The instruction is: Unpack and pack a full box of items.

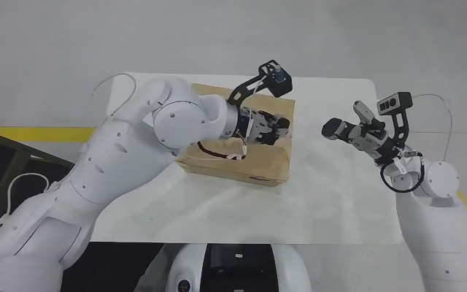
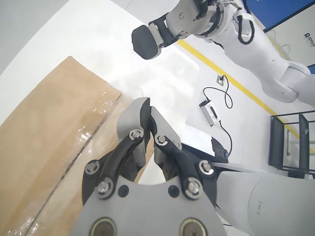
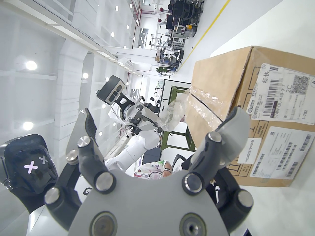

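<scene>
On the white table (image 1: 336, 212) sits a brown box (image 1: 233, 166), a bit left of the middle. Its top flaps are shut, and clear tape (image 2: 94, 121) runs along the seam between them. White labels (image 3: 283, 92) with bar codes are stuck on one side of the box.

Over the top of the box, near its right end, is the left gripper (image 1: 271, 131). Its two fingers (image 2: 130, 121) are pressed together, and the black pads meet with hardly any gap. From the right wrist view, a crumpled bit of the tape is lifted off the end of the seam and goes up to the left gripper, so it looks pinched on the tape. The other end of the tape sticks to the box top.

Off to the right of the box is the right gripper (image 1: 332, 130). It is up in the air above the table, apart from the box and touching nothing. Its own fingers are spread wide — nothing is between them. It points toward the side of the box with the labels.

Past the table, on the floor, there is a yellow line (image 2: 221, 69). Near it lies a small grey power brick (image 2: 209, 110) with a black cord.
</scene>
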Robot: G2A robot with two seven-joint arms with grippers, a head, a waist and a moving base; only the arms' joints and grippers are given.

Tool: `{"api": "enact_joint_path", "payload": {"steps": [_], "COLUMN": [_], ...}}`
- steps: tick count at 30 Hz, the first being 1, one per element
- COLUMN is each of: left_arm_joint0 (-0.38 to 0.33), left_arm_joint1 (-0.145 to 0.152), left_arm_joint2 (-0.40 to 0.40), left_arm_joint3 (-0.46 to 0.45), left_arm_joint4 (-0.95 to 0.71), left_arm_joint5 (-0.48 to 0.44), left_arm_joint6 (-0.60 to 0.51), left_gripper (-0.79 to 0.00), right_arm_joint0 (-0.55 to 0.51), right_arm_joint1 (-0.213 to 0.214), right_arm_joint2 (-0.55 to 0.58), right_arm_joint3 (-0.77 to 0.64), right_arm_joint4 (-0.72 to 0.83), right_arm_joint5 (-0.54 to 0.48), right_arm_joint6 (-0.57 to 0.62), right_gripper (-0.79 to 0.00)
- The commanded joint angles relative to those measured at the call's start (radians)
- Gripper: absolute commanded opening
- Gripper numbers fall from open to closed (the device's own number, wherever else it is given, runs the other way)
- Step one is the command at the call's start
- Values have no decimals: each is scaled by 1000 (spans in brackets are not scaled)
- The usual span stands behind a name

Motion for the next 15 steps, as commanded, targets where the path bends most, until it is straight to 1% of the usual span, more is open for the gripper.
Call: {"api": "enact_joint_path", "payload": {"steps": [1, 7, 15], "left_arm_joint0": [-10, -43, -88], "left_arm_joint1": [-9, -36, -76], "left_arm_joint2": [16, 62, 112], "left_arm_joint3": [21, 88, 174], "left_arm_joint4": [-3, -29, -49], "left_arm_joint5": [-2, -28, -54], "left_arm_joint6": [-2, -37, -41], "left_gripper": [-785, -785, -785], "right_arm_joint0": [-6, -14, -17], "right_arm_joint1": [0, 1, 1], "right_arm_joint2": [8, 16, 19], "right_arm_joint3": [-2, -3, 0], "right_arm_joint4": [4, 9, 8], "right_arm_joint5": [-8, -13, -16], "right_arm_joint6": [0, 1, 0], "right_gripper": [0, 0, 0]}}
